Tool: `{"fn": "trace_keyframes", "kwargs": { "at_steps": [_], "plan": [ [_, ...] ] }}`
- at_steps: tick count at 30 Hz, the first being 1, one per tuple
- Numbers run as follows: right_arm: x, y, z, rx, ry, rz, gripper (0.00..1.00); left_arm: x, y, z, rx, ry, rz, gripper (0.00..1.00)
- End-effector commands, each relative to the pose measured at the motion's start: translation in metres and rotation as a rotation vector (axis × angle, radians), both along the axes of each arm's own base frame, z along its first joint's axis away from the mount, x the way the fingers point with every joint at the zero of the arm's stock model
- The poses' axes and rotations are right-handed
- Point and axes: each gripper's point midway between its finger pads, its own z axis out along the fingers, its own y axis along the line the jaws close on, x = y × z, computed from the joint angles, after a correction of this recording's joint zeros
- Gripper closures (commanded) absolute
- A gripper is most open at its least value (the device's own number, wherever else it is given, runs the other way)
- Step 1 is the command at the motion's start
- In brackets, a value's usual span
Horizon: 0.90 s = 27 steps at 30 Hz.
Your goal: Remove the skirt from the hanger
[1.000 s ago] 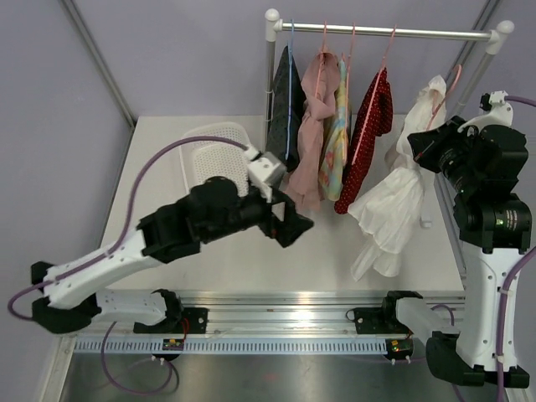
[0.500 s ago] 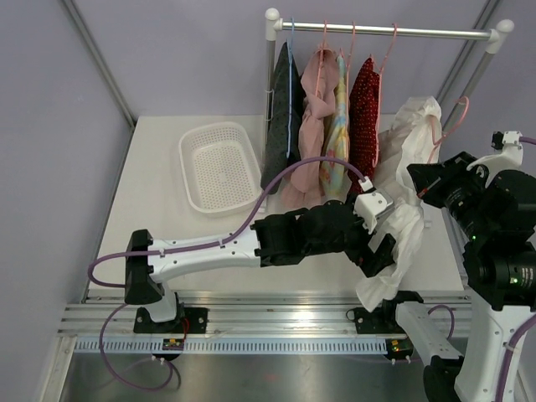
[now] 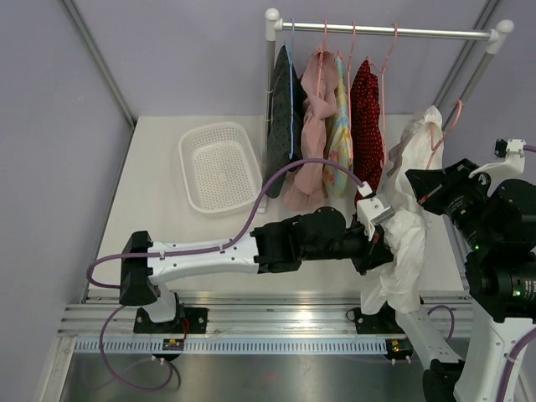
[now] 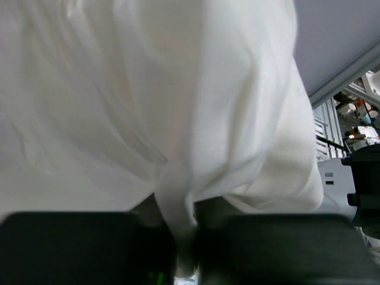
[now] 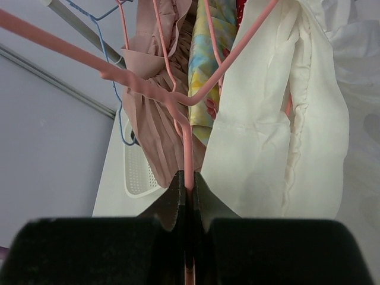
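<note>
White table [image 3: 159, 209], clothes rail [image 3: 394, 32] across the top of the frame. Left gripper [image 4: 185, 237] is pinching a fold of the white skirt [image 3: 404, 251] at lower right. Right gripper [image 5: 187, 199] is clamped on the pink hanger [image 5: 189, 154] carrying the skirt, below the rail.

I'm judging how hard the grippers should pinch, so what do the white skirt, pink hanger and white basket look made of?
The white skirt looks like thin, soft, matte cloth, perhaps cotton: it bunches in fine folds. The pink hanger is a thin smooth rod, coated wire or plastic, cannot tell which. The white basket looks like rigid plastic, with perforated walls.
</note>
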Motion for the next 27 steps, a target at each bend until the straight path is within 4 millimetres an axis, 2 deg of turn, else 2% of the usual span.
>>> {"fn": "trace_keyframes", "kwargs": {
  "at_steps": [1, 3, 5, 6, 7, 8, 9, 10, 12, 13, 14, 15, 16, 18, 19, 21, 23, 25, 26, 27],
  "plan": [
    [-0.010, 0.008, 0.030, 0.034, -0.104, 0.036, 1.00, -0.019, 0.007, 0.070, -0.262, 0.014, -0.069, 1.00],
    [-0.010, 0.003, 0.029, 0.016, -0.098, 0.013, 1.00, -0.023, 0.013, 0.074, -0.273, 0.019, -0.061, 1.00],
    [-0.009, -0.001, 0.030, -0.003, -0.098, -0.008, 1.00, -0.043, 0.027, 0.076, -0.242, 0.005, -0.072, 1.00],
    [-0.009, -0.002, 0.032, -0.008, -0.101, -0.012, 1.00, -0.043, 0.032, 0.073, -0.216, -0.017, -0.007, 1.00],
    [-0.009, -0.003, 0.035, -0.013, -0.106, -0.015, 1.00, -0.075, 0.039, 0.059, -0.147, -0.066, -0.035, 1.00],
    [-0.005, -0.004, 0.035, -0.023, -0.103, -0.017, 1.00, -0.075, 0.048, 0.051, -0.105, -0.093, 0.039, 1.00],
    [-0.004, -0.004, 0.036, -0.027, -0.102, -0.018, 1.00, -0.086, 0.055, 0.040, -0.063, -0.109, 0.044, 1.00],
    [-0.004, -0.005, 0.041, -0.030, -0.112, -0.021, 1.00, -0.118, 0.063, 0.027, -0.023, -0.107, 0.000, 1.00],
    [-0.001, -0.007, 0.045, -0.041, -0.121, -0.030, 1.00, -0.135, 0.079, -0.003, 0.043, -0.105, 0.013, 1.00],
    [-0.001, -0.008, 0.049, -0.045, -0.134, -0.039, 1.00, -0.160, 0.088, -0.018, 0.077, -0.081, -0.020, 1.00],
    [0.002, -0.010, 0.050, -0.051, -0.132, -0.043, 1.00, -0.163, 0.094, -0.030, 0.103, -0.082, 0.008, 1.00],
    [0.002, -0.011, 0.051, -0.055, -0.132, -0.049, 1.00, -0.171, 0.098, -0.050, 0.147, -0.086, 0.006, 1.00],
    [0.001, -0.011, 0.055, -0.055, -0.141, -0.052, 1.00, -0.185, 0.105, -0.065, 0.189, -0.067, -0.003, 1.00],
    [0.001, -0.011, 0.055, -0.056, -0.138, -0.049, 1.00, -0.185, 0.106, -0.086, 0.240, -0.062, 0.034, 1.00],
    [0.001, -0.011, 0.055, -0.054, -0.139, -0.054, 1.00, -0.189, 0.102, -0.104, 0.282, -0.071, 0.037, 1.00],
    [0.000, -0.011, 0.053, -0.045, -0.136, -0.055, 1.00, -0.189, 0.094, -0.116, 0.314, -0.105, 0.054, 1.00],
    [0.002, -0.015, 0.052, -0.050, -0.131, -0.079, 1.00, -0.194, 0.074, -0.129, 0.369, -0.182, 0.032, 1.00],
    [0.003, -0.024, 0.055, -0.063, -0.134, -0.127, 1.00, -0.212, 0.064, -0.135, 0.431, -0.263, -0.059, 1.00],
    [0.008, -0.026, 0.055, -0.072, -0.124, -0.135, 1.00, -0.230, 0.044, -0.140, 0.447, -0.285, -0.090, 1.00],
    [0.010, -0.027, 0.056, -0.076, -0.121, -0.141, 1.00, -0.241, 0.037, -0.138, 0.452, -0.305, -0.110, 1.00]
  ]
}}
